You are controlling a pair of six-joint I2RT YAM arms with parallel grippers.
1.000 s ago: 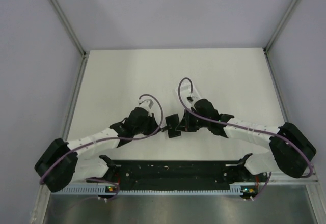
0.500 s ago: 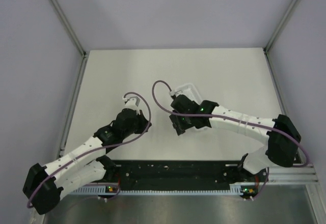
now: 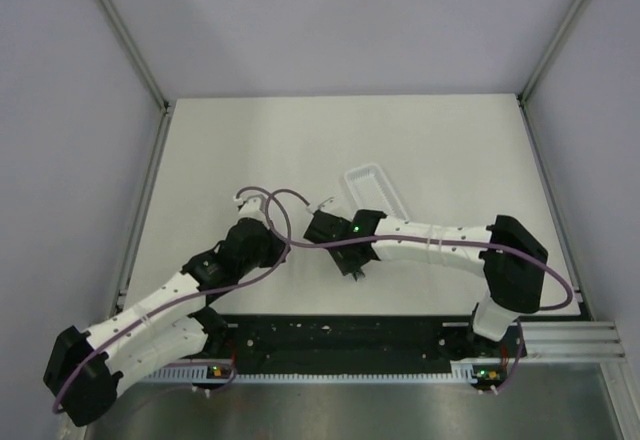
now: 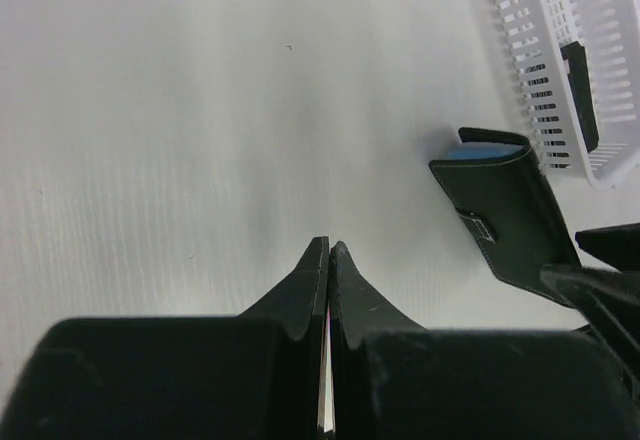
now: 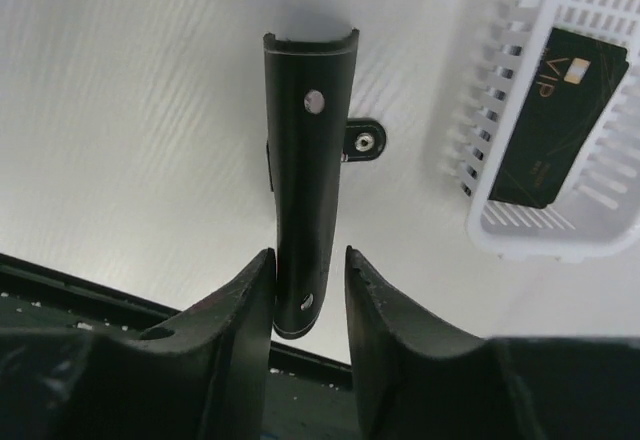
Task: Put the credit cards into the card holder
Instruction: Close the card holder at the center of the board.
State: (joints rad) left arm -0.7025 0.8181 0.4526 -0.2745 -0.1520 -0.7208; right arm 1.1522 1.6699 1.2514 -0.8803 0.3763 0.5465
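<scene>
The right pincer (image 5: 308,270) has its jaws slightly parted. The near end of the folded black card holder (image 5: 303,180) stands between them, against one finger, with a sliver of light showing at the other. Near the holder, a dark credit card (image 5: 556,120) lies in the white tray (image 5: 530,232). The left pincer (image 4: 328,250) is closed tight over the desk (image 4: 180,110), with the card holder off to its right.
</scene>
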